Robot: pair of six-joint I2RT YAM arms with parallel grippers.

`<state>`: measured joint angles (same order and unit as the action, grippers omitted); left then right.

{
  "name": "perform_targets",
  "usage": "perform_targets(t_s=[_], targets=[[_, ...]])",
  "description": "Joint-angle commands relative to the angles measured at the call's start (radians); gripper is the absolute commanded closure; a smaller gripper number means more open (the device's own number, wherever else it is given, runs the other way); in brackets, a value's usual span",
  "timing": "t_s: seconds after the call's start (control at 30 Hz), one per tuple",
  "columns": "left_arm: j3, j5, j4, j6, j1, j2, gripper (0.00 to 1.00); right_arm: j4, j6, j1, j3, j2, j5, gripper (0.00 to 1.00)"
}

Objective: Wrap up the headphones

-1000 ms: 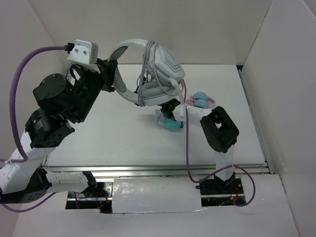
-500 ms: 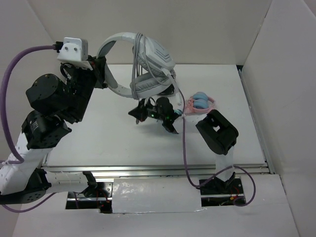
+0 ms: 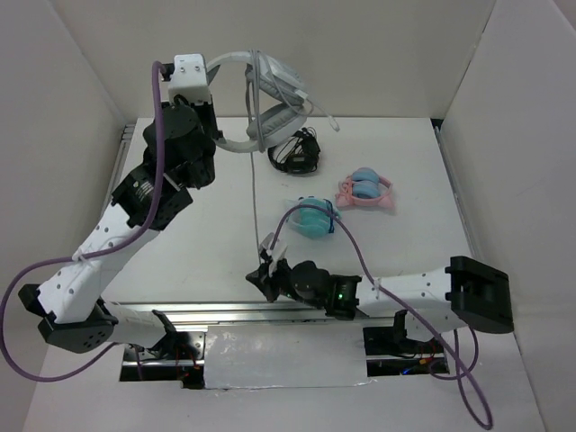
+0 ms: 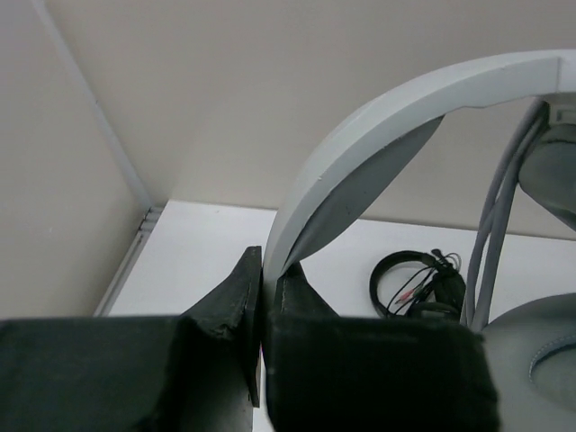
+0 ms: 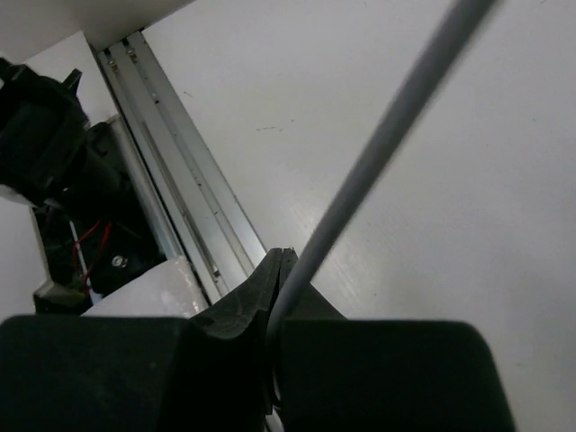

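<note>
White and light-grey over-ear headphones (image 3: pixel 275 115) hang in the air over the far edge of the tabletop, left of its middle, and I have them held by the wide headband (image 4: pixel 360 153) rather than by a cup. My left gripper (image 3: pixel 214 133) is clamped on that band: on the left wrist camera its two black fingers (image 4: pixel 236 297) sit pressed against either face of the band's lower end, with the band arching up and away to the right above them. Further along the same view two strands of the thin grey cable (image 3: pixel 255 202) run up across the band beside a grey ear pad (image 4: pixel 540 378). From the headphones the cable drops in a nearly straight line across the white tabletop (image 3: pixel 405 252) toward the near edge, so the headphones are at the far side and my right gripper (image 3: pixel 264 274) is well apart from them, low down close to the near edge and left of centre. That right gripper is pinched on the cable; on the right wrist camera the line comes straight out from between the closed tips and rises to the upper right, with the metal rail (image 5: pixel 171 180) of the near edge just behind. Small black headphones (image 3: pixel 295 151) lie on the table just under the raised pair, teal headphones (image 3: pixel 312 219) sit near the middle of the table beside the cable, and pink-and-blue headphones (image 3: pixel 364 190) lie to the right of those.
</note>
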<state>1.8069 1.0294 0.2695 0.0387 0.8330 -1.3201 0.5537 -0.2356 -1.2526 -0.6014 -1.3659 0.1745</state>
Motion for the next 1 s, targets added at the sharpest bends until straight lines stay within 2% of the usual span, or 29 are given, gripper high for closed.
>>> perform_targets(t_s=[0.0,0.03,0.1,0.17,0.3,0.4,0.5,0.53,0.6,0.63,0.73,0.83,0.97], targets=[[0.063,-0.067,0.006,-0.215,-0.143,-0.013,1.0,-0.199,0.044,-0.137,-0.035,0.1,0.328,1.0],[0.036,-0.142,0.026,-0.283,-0.182,-0.022,1.0,-0.28,0.045,-0.16,-0.049,0.114,0.427,1.0],[-0.012,-0.155,0.025,-0.345,-0.273,-0.031,1.0,-0.413,0.047,-0.217,-0.11,0.146,0.531,1.0],[-0.091,-0.19,0.048,-0.39,-0.357,-0.065,1.0,-0.522,0.051,-0.258,-0.19,0.175,0.724,1.0],[-0.208,-0.212,0.025,-0.43,-0.411,-0.083,1.0,-0.621,0.108,-0.274,-0.245,0.215,0.815,1.0],[-0.369,-0.233,0.005,-0.485,-0.429,-0.071,1.0,-0.574,0.218,-0.275,-0.276,0.238,0.913,1.0],[-0.507,-0.293,-0.047,-0.499,-0.442,-0.056,1.0,-0.4,0.422,-0.271,-0.273,0.246,0.993,1.0],[-0.533,-0.316,-0.05,-0.507,-0.445,-0.047,1.0,-0.337,0.535,-0.257,-0.265,0.248,1.002,1.0],[-0.613,-0.365,-0.053,-0.52,-0.436,-0.038,1.0,-0.194,0.637,-0.243,-0.265,0.243,0.993,1.0],[-0.647,-0.379,-0.081,-0.513,-0.416,-0.022,1.0,-0.14,0.739,-0.217,-0.265,0.24,0.993,1.0],[-0.774,-0.379,-0.122,-0.476,-0.349,0.025,1.0,0.05,0.924,-0.15,-0.256,0.228,0.942,1.0],[-0.866,-0.376,-0.122,-0.508,-0.296,0.082,1.0,0.002,0.937,-0.027,-0.296,0.215,0.802,1.0],[-0.99,-0.402,-0.151,-0.51,-0.236,0.185,1.0,-0.195,0.912,0.167,-0.36,0.197,0.523,1.0]])
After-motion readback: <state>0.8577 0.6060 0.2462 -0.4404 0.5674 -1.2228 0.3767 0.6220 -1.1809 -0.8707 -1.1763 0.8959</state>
